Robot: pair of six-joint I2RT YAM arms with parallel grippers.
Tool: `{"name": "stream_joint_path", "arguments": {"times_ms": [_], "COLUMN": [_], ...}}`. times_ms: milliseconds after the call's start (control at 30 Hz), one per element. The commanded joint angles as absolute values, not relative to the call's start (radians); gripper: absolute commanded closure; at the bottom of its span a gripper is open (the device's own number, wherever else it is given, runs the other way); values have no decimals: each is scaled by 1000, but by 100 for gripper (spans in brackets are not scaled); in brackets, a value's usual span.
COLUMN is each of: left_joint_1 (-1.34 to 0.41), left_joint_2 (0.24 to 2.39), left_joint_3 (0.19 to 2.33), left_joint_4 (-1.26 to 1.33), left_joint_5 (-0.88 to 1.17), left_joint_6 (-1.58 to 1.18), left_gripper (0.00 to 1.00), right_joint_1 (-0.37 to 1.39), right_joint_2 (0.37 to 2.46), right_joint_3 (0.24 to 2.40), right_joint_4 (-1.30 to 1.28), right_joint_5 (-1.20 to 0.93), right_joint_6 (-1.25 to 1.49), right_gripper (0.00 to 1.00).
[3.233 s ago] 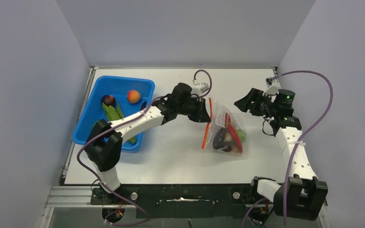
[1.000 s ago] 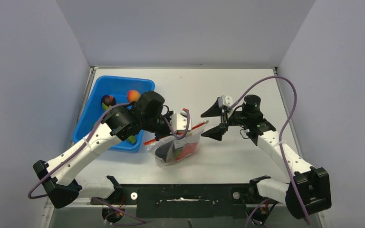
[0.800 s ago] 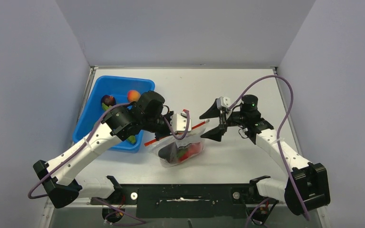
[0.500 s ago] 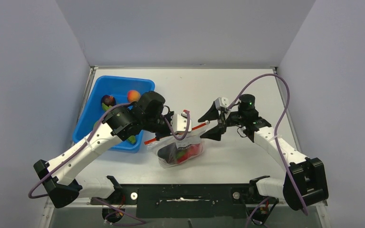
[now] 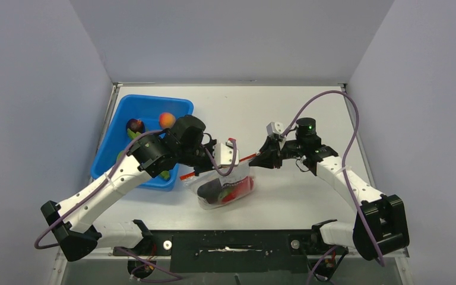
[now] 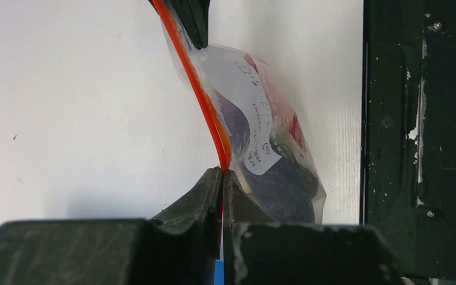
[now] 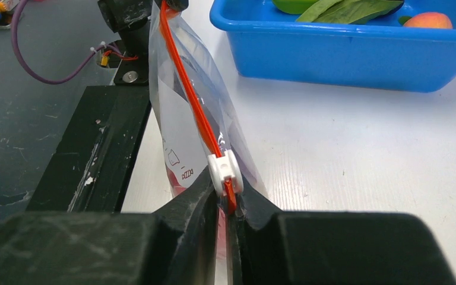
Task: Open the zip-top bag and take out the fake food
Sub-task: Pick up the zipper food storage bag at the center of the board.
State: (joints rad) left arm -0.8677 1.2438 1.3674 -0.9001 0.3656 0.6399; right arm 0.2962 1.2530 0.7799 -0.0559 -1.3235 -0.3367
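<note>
The zip-top bag [image 5: 227,187] hangs over the table between my two grippers, its orange-red zipper strip [image 5: 246,158] stretched taut on top. Fake food [image 5: 233,191], red and dark purple pieces, lies bunched at its bottom; the left wrist view shows it behind a white label [image 6: 255,127]. My left gripper [image 6: 222,172] is shut on the strip partway along it [image 5: 212,167]. My right gripper [image 7: 227,205] is shut on the strip's other end [image 5: 257,158], just under the white slider [image 7: 224,172].
A blue bin [image 5: 119,142] stands at the back left holding an orange-pink peach [image 5: 167,119], a dark fruit [image 5: 134,125] and long green pods [image 7: 332,6]. The black mounting rail [image 5: 231,243] runs along the near table edge, below the bag.
My right gripper moved a long way left onto the end of the zipper strip and closed on it. The left gripper kept its hold, and the bag rose with it.
</note>
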Motion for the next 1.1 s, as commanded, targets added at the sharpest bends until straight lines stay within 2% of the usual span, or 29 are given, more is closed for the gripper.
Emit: {"name": "stream_joint_path", "arguments": {"times_ms": [0,233,333,433,633,833,1067], "left_joint_1": [-866,-865,-865,-867,-867,-866,-867], "left_joint_2": [1199,1187,1188,1190,1193,1181,1174], "left_joint_3": [1367,1334,1321,1317,1332,1325,1324], "left_joint_4": [-833,-795,-776,-772,-782,-777,-776], "left_joint_5": [361,362,378,384,380,368,368], "left_joint_6": [643,630,619,612,606,607,586], "left_gripper": [100,100,100,100,100,100,100], "right_joint_1": [295,295,296,297,296,294,292], "right_joint_2": [1224,1166,1128,1096,1100,1102,1095], "right_joint_3": [821,782,757,736,724,707,715], "right_joint_4": [-82,-35,28,58,55,69,68], "right_joint_5": [-1313,-1273,-1271,-1265,-1262,-1241,-1238], "right_joint_6": [-373,-296,-223,-200,-198,-202,-188], "right_gripper": [93,87,75,68,69,61,59]}}
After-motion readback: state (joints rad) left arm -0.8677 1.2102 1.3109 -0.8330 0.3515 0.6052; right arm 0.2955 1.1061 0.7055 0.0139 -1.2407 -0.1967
